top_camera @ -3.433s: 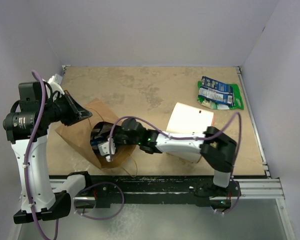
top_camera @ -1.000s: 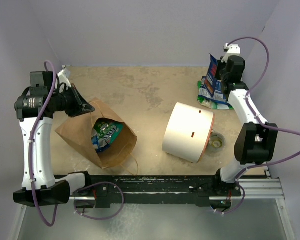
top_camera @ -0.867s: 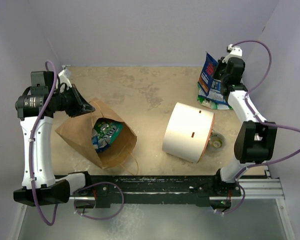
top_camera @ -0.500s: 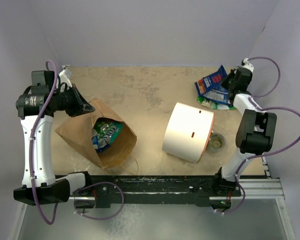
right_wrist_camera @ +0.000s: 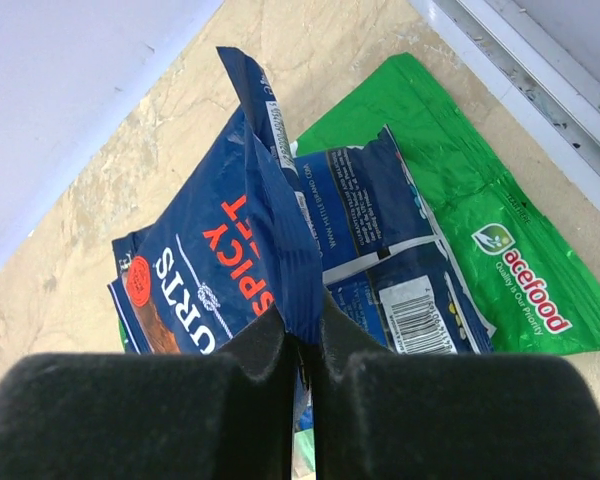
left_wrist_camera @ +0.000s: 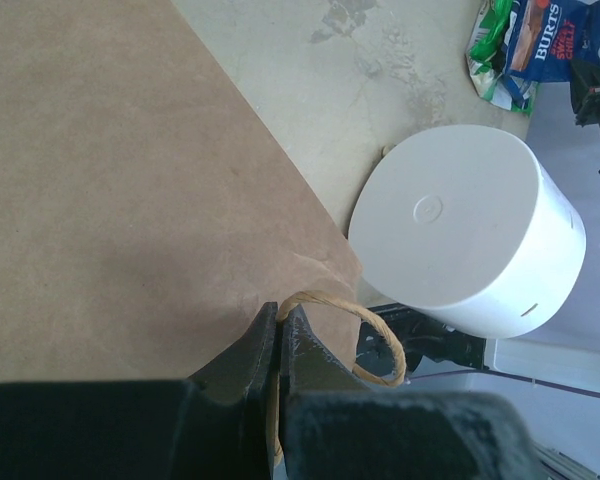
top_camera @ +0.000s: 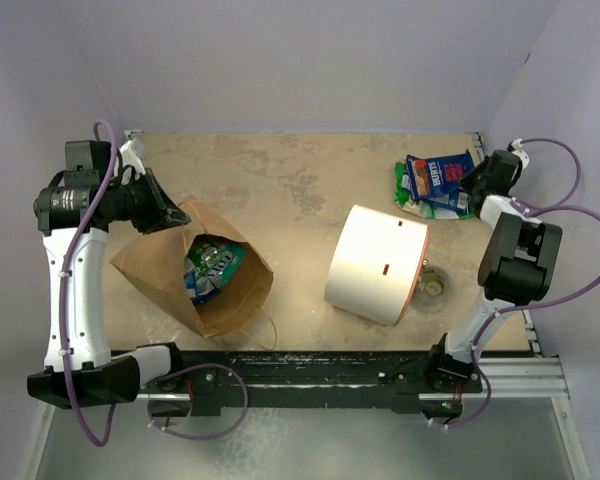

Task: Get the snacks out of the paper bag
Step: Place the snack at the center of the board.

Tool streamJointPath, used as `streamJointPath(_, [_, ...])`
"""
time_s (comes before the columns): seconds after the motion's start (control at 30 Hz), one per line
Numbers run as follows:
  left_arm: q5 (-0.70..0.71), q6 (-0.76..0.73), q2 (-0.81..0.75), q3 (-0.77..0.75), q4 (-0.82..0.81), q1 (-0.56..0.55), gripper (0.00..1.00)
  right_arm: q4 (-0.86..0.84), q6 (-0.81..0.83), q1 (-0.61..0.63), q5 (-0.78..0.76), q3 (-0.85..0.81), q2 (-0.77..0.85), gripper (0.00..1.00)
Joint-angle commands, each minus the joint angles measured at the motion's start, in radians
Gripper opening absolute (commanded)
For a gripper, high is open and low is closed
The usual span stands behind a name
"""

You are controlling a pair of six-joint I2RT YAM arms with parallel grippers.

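The brown paper bag (top_camera: pixel 170 275) lies on its side at the left, mouth open toward the front right, with snack packets (top_camera: pixel 212 265) inside. My left gripper (top_camera: pixel 172 215) is shut on the bag's twisted handle (left_wrist_camera: pixel 380 335). My right gripper (top_camera: pixel 472 178) is opening at the edge of a blue snack packet (right_wrist_camera: pixel 210 270) and letting it go on the pile at the far right. Under it lie another blue packet (right_wrist_camera: pixel 400 250) and a green packet (right_wrist_camera: pixel 490 220). The pile (top_camera: pixel 435 185) also shows in the top view.
A large white cylinder (top_camera: pixel 377 262) with an orange rim lies on its side between the bag and the pile; it also shows in the left wrist view (left_wrist_camera: pixel 470 230). A small clear tape roll (top_camera: pixel 435 285) sits by its right end. Walls enclose the table at left, back and right.
My right arm left the bag with the blue packet, carried it to the far right corner and lowered it onto the pile there. My left gripper kept its hold on the bag.
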State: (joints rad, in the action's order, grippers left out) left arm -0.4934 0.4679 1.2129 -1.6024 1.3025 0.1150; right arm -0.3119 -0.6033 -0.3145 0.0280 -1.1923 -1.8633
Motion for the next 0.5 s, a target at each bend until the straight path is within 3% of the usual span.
streamJointPath(0.0, [-0.002, 0.0, -0.024, 0.013, -0.043, -0.003, 0.0, 0.002, 0.019, -0.004, -0.002, -0.033, 0.002, 0.11])
streamJointPath(0.07, [-0.002, 0.009, -0.032, 0.016, -0.041, -0.003, 0.0, 0.046, 0.053, -0.005, -0.018, -0.056, 0.0, 0.16])
streamJointPath(0.23, [-0.018, 0.042, -0.06, 0.031, -0.044, -0.003, 0.0, 0.23, 0.172, -0.004, -0.106, -0.118, 0.019, 0.52])
streamJointPath(0.37, [-0.05, 0.079, -0.103, 0.056, -0.056, -0.003, 0.0, 0.334, 0.241, -0.004, -0.219, -0.118, 0.087, 0.67])
streamJointPath(0.47, [-0.071, 0.097, -0.134, 0.065, -0.056, -0.003, 0.0, 0.388, 0.296, -0.002, -0.273, -0.121, 0.151, 0.73])
